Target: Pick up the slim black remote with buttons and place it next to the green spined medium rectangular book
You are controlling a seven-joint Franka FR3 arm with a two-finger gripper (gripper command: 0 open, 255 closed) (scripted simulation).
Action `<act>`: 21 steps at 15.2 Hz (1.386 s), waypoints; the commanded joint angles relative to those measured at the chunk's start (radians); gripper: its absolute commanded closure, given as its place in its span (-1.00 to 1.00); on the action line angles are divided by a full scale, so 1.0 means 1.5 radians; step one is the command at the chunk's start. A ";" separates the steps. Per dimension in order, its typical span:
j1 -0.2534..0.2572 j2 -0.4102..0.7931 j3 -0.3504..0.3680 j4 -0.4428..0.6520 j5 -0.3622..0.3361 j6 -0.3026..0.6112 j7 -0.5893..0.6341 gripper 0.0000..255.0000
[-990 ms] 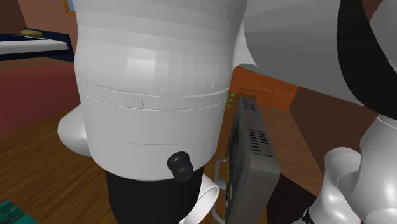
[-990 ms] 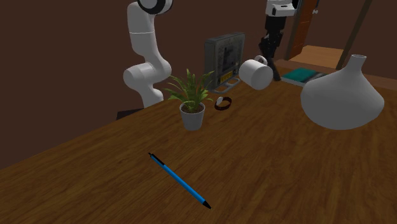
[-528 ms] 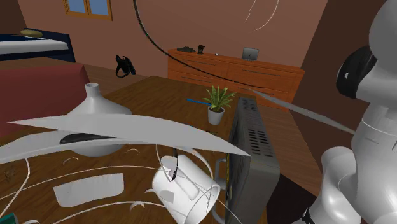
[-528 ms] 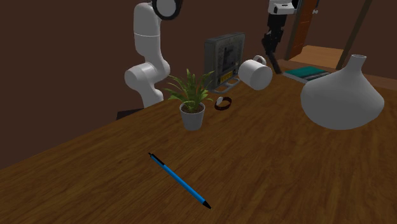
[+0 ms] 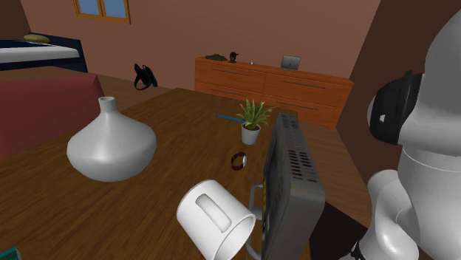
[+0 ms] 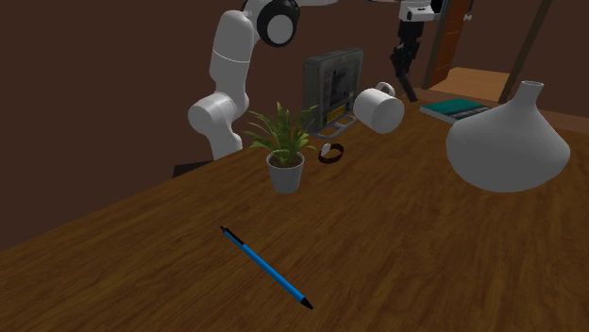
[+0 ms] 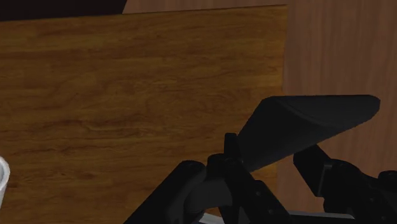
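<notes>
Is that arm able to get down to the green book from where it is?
Likely yes. The fingers, clasping the remote, hang in open air near the book; the mug lies off to the other side.

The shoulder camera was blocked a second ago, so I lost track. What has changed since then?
The arm swung its upper links toward the second exterior view's right, clearing the shoulder camera. The tool, clamped on the remote throughout, rose slightly, near the book. Mug, vase, plant and pen stayed put.
</notes>
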 commanded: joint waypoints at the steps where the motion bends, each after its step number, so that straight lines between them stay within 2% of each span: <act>1: 0.008 0.008 -0.001 -0.005 -0.006 0.010 0.009 1.00; 14: -0.022 -0.008 -0.002 -0.145 0.002 0.135 0.008 1.00; 21: -0.022 -0.008 -0.002 -0.145 0.002 0.135 0.008 1.00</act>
